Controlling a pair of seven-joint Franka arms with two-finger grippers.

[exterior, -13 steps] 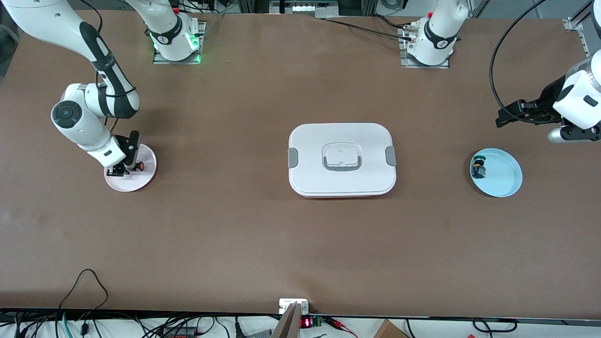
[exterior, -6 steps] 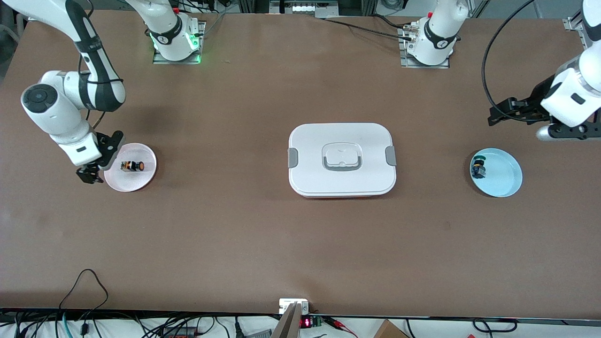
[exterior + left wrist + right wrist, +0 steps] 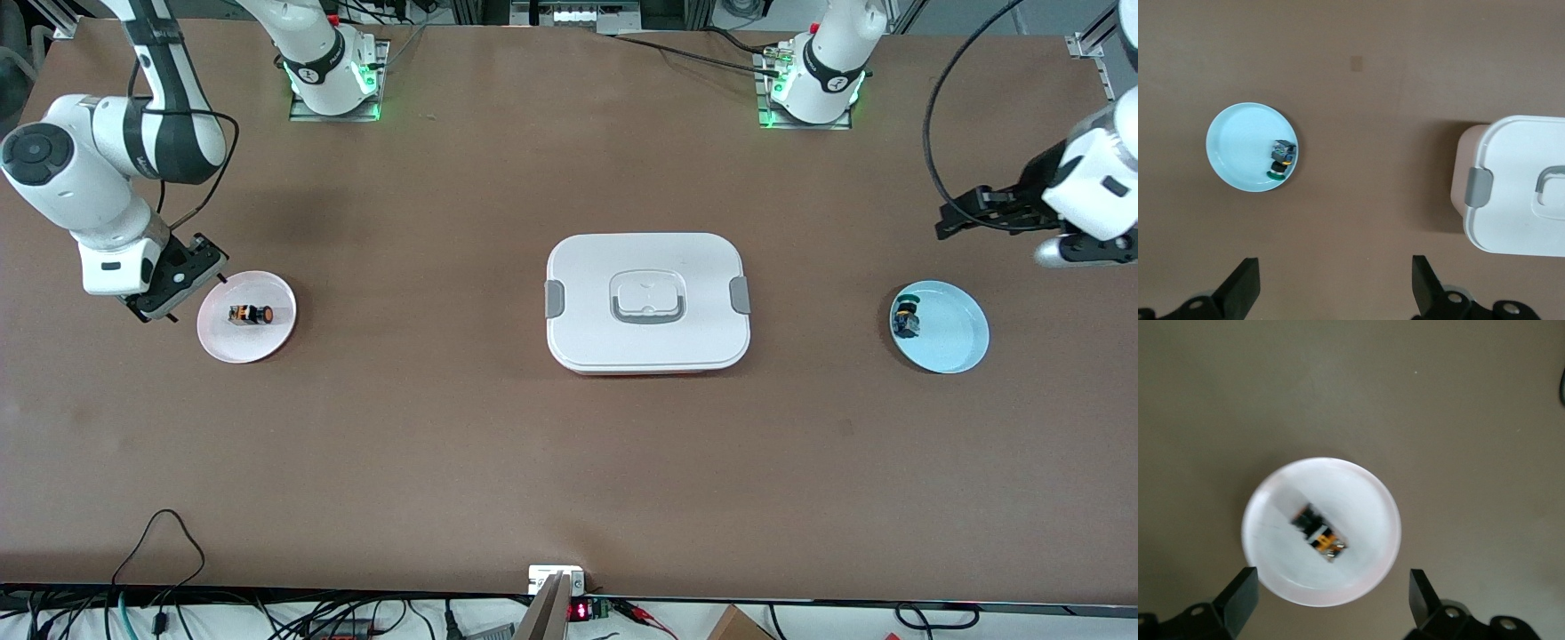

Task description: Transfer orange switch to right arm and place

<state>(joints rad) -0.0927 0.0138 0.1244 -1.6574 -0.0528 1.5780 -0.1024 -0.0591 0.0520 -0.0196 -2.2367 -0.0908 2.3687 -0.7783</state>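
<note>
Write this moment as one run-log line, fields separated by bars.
orange switch: lying in pink plate | right gripper: open, empty, above plate | left gripper: open, waiting

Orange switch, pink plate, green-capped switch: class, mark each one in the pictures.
orange switch (image 3: 250,315), front view, on its body.
pink plate (image 3: 267,342), front view, on bare surface near the rim.
green-capped switch (image 3: 1281,159), left wrist view, on its body.

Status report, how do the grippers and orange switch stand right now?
Both grippers open: right gripper beside pink plate, left gripper waiting. Orange switch on plate. Nothing obstructing.
</note>
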